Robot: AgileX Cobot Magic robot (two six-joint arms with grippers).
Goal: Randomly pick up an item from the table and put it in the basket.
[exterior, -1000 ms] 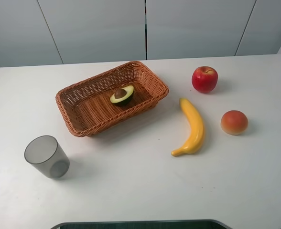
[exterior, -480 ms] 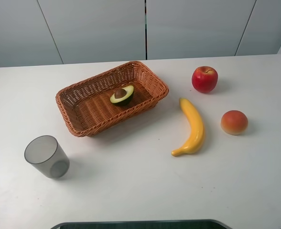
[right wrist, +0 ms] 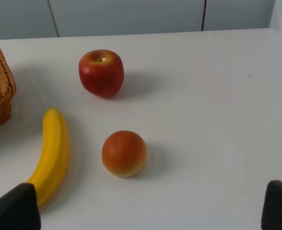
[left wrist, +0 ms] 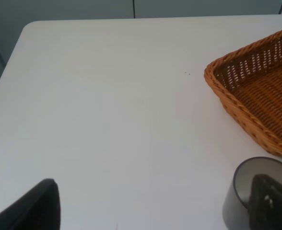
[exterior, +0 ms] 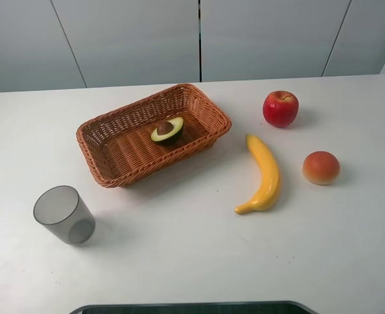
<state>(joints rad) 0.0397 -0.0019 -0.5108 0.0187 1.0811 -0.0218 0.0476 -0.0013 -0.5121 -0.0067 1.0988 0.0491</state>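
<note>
The halved avocado (exterior: 167,130) lies pit-up inside the wicker basket (exterior: 120,154) at the middle left of the white table (exterior: 199,255). Neither arm shows in the exterior high view. In the left wrist view my left gripper (left wrist: 155,211) is open and empty, its fingertips (left wrist: 33,208) wide apart above bare table, with the basket's corner (left wrist: 256,96) and the grey cup (left wrist: 241,196) beyond it. In the right wrist view my right gripper (right wrist: 150,208) is open and empty, its fingertips (right wrist: 14,208) wide apart above bare table near the peach.
A translucent grey cup (exterior: 64,214) stands at the front left. A yellow banana (exterior: 264,175), a red apple (exterior: 280,108) and an orange-red peach (exterior: 321,167) lie to the right of the basket. They also show in the right wrist view: banana (right wrist: 52,155), apple (right wrist: 101,73), peach (right wrist: 124,153).
</note>
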